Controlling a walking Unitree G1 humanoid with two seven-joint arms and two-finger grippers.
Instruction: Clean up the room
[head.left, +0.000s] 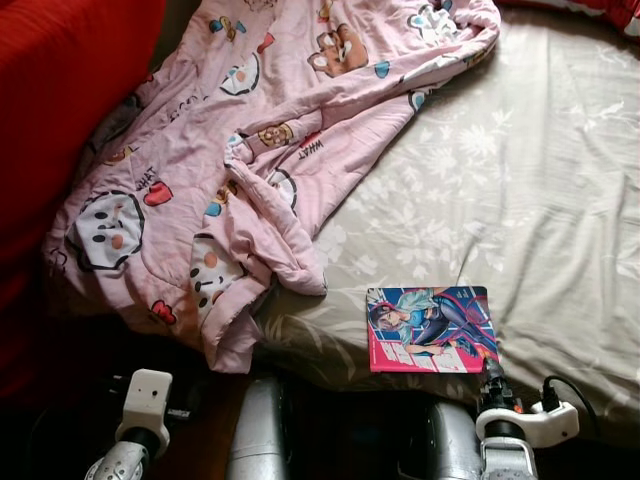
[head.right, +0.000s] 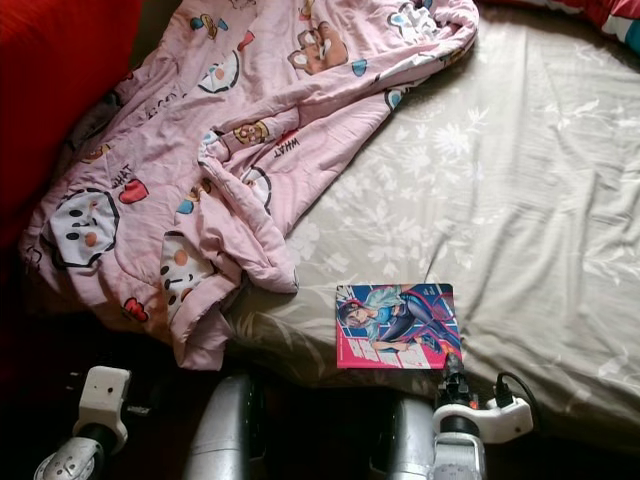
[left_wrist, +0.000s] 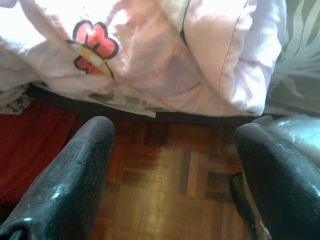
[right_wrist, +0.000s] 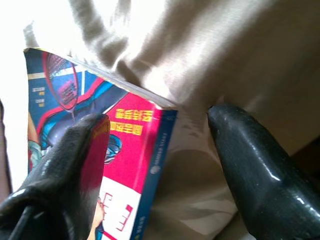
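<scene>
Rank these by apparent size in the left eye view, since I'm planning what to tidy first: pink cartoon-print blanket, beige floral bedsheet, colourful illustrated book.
1. Beige floral bedsheet and pink cartoon-print blanket: similar areas, too close to rank.
2. Colourful illustrated book: clearly smallest.

Warm daylight is washing across the bed (head.left: 520, 150) from its far side, leaving the near edge and the floor (left_wrist: 165, 190) below sinking into deep shadow. Glare is bleaching the pink blanket (left_wrist: 150, 45) and sheet in both wrist views, where the close black fingers (right_wrist: 65, 175) are blurring softly.
</scene>
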